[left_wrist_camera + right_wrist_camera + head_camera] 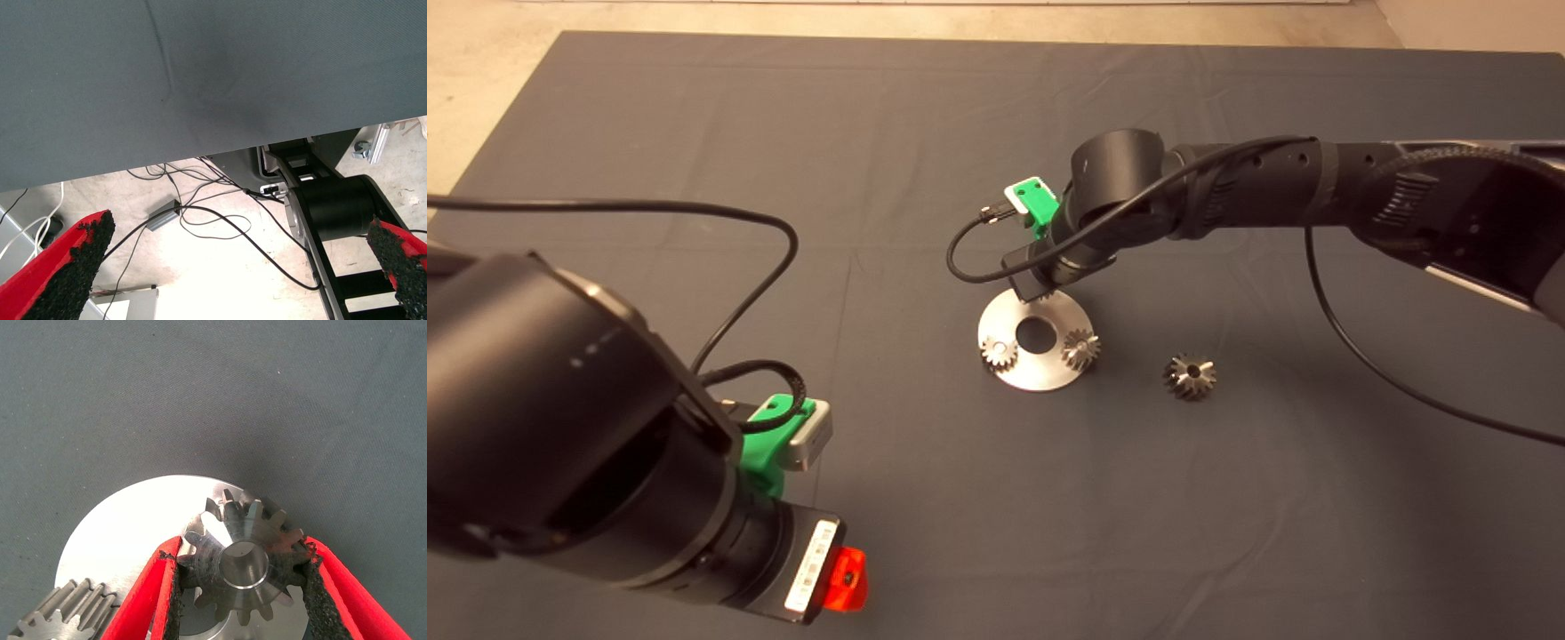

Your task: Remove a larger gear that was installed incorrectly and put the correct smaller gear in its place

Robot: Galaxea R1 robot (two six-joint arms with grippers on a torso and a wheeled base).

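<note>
Right claw (241, 587) around gear (243, 563)

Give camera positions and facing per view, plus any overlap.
Head: above, looking down at the mat; both arms, steel disc, loose gear.
Left wrist: on the idle left gripper, facing mat edge and cabled floor; open red fingers.
Right wrist: on the right gripper, looking down at the gear it clamps.
Shared: head and right wrist both show the disc.
</note>
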